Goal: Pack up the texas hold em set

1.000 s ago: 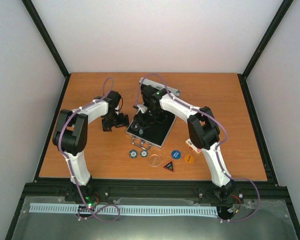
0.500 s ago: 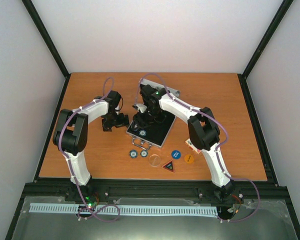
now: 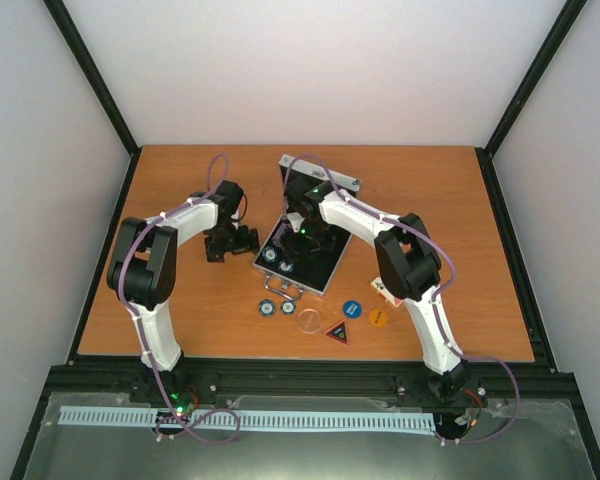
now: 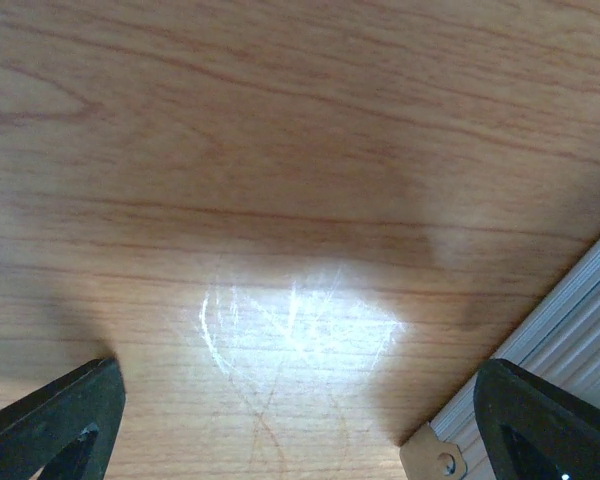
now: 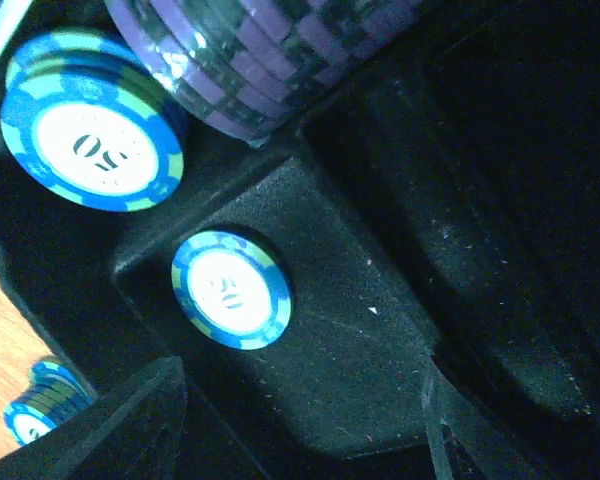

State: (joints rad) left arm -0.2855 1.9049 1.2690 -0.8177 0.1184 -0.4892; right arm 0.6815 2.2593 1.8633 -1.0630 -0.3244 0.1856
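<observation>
The texas hold em set [image 3: 316, 266] lies about the middle of the wooden table [image 3: 180, 180], part packed and part loose. Its silver aluminium case [image 3: 325, 272] sits open with the black-lined tray flat, the lid [image 3: 322, 181] raised at the tray's 12 o'clock edge and the metal handle [image 3: 283, 290] at 6 o'clock. The right gripper [image 3: 293, 240] hangs low over the tray's middle. Its wrist view is dark, but the jaws [image 5: 290, 445] seem to stand apart with nothing between them. The left gripper [image 3: 230, 243] is at 9 o'clock of the case, just beside it, jaws spread wide [image 4: 300, 430] over bare wood and holding nothing; a corner of the case shows at 4 o'clock in its wrist view. The red-backed card deck [image 3: 383, 292] lies at 4 o'clock of the case, half hidden by the right arm. Near it are a blue round button [image 3: 352, 309], an orange round button [image 3: 378, 319], a triangular button [image 3: 338, 331] and a clear round disc [image 3: 309, 320], all apart from one another. Inside the tray a row of purple chips [image 5: 260, 60] stands on edge, a blue 50 chip stack [image 5: 92, 145] lies at its 8 o'clock, and a single blue 50 chip [image 5: 230, 290] rests flat on a lining ridge. Two blue chips [image 3: 276, 308] lie on the table at 6 o'clock of the handle.
</observation>
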